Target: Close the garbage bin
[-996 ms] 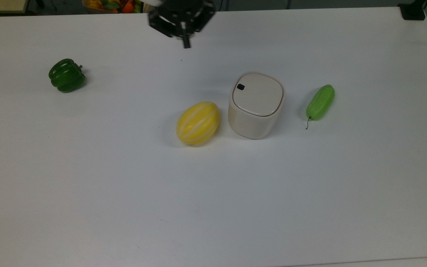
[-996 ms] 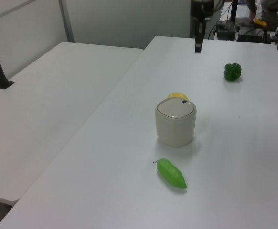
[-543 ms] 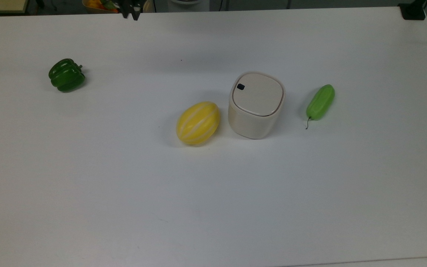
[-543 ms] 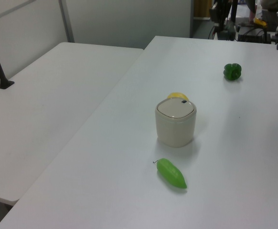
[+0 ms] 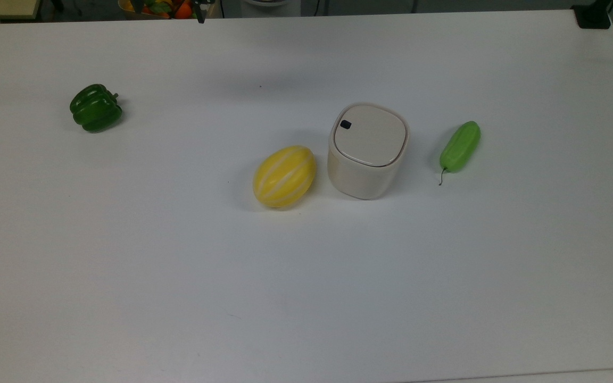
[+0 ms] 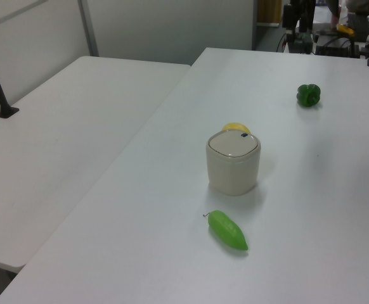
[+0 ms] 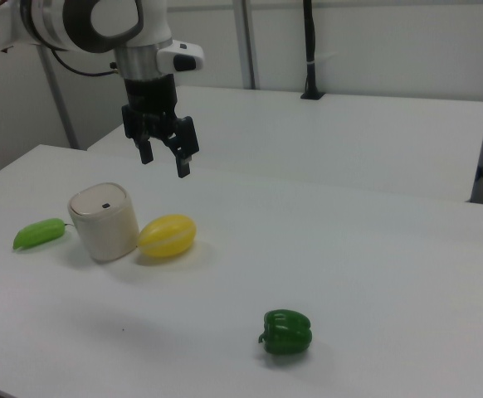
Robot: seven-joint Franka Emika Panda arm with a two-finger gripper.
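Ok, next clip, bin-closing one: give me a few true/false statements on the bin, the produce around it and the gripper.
1. The garbage bin has its lid down flat. True.
2. The yellow melon lies inside the bin. False: it lies on the table beside the bin.
3. The gripper is open and holds nothing. True.
4. The gripper presses on the lid. False: it hangs in the air, clear of the bin.
5. The green pepper touches the bin. False: it sits far off, at the top view's left.

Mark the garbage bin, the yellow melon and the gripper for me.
garbage bin [image 5: 370, 135]: top view, middle of its flat lid.
yellow melon [image 5: 284, 176]: top view, middle of its striped skin.
gripper [image 7: 165, 160]: right view, midway between its spread fingers.
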